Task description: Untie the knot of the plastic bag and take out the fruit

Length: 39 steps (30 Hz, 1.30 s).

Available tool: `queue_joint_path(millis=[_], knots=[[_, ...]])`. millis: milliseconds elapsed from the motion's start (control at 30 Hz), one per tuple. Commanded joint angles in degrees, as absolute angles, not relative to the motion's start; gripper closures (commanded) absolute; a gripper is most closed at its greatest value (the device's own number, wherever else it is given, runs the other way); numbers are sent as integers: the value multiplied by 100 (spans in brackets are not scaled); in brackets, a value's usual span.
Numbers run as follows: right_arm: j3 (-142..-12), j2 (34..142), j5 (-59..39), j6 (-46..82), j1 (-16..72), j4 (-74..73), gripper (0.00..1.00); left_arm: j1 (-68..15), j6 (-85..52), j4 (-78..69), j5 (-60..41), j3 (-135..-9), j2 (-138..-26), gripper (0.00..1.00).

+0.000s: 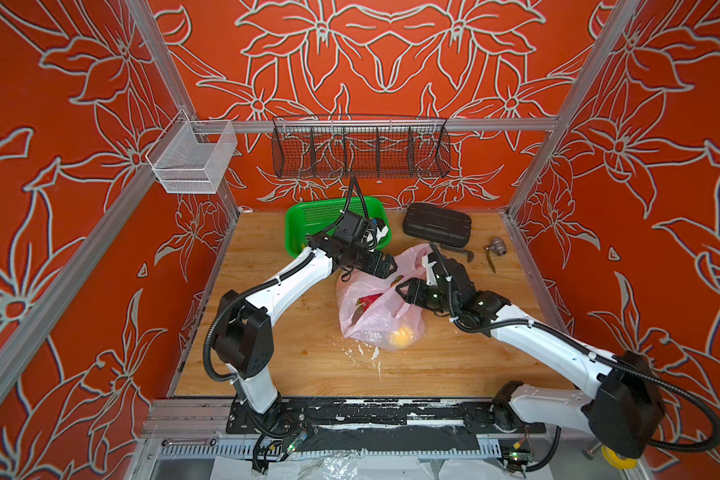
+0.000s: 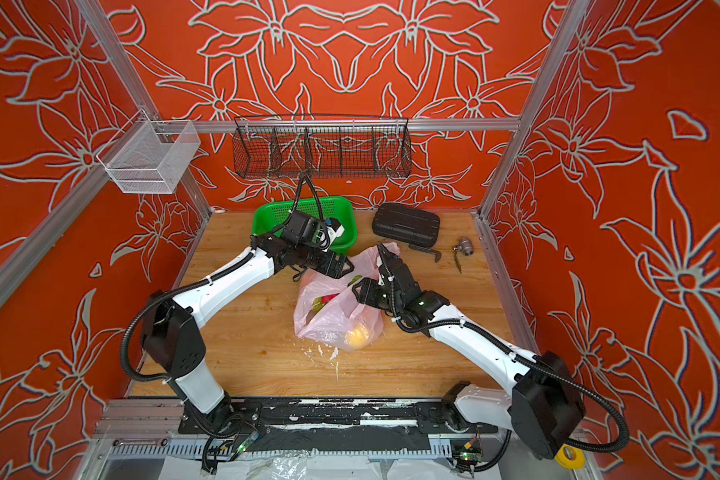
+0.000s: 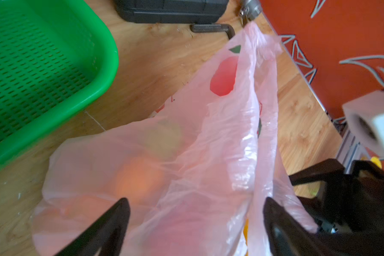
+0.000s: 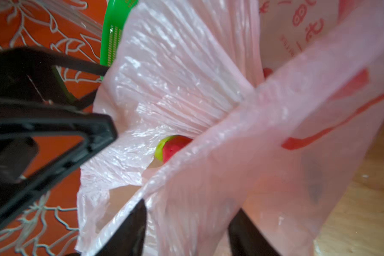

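Orange floral walls close in a wooden bench, where the pale-pink plastic bag lies between the two hands, both at its upper part. On one side the left hand has its fingers spread wide. A stretched handle strip of the bag runs between them and lies against one finger, which is not closed on it. Facing it across the bag's mouth, the right hand has its fingers partly apart around a fold of the rim; whether they pinch it I cannot tell. Just past the right hand's fingertips the mouth gapes on a red dragon fruit with a green tip. Through the film ahead of the left hand show an orange fruit and a greenish fruit. A yellow round fruit sits in the bag's bottom, near the right hand's wrist. A green basket lies just behind the left hand, and a black case lies beyond the right hand
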<state>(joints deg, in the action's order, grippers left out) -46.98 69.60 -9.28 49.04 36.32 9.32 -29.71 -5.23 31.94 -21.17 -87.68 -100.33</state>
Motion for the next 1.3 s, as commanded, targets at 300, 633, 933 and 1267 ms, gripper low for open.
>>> queue_joint_path(millis=[300,633,933,1267], knots=[[-4352,6473,-435,4894,3653,803,85,-2965,-668,3353,-1553,-8745,-10011,91],[-3718,5399,-106,4525,3647,1966,100,-1718,-1626,2973,-1914,-7852,-8917,98],[-2335,4001,-766,4954,3656,3129,100,-1002,-1751,3053,-2312,-7373,-8579,88],[-2739,3679,-754,4974,3656,3167,60,-1050,-2129,2531,-3076,-6888,-8076,47]])
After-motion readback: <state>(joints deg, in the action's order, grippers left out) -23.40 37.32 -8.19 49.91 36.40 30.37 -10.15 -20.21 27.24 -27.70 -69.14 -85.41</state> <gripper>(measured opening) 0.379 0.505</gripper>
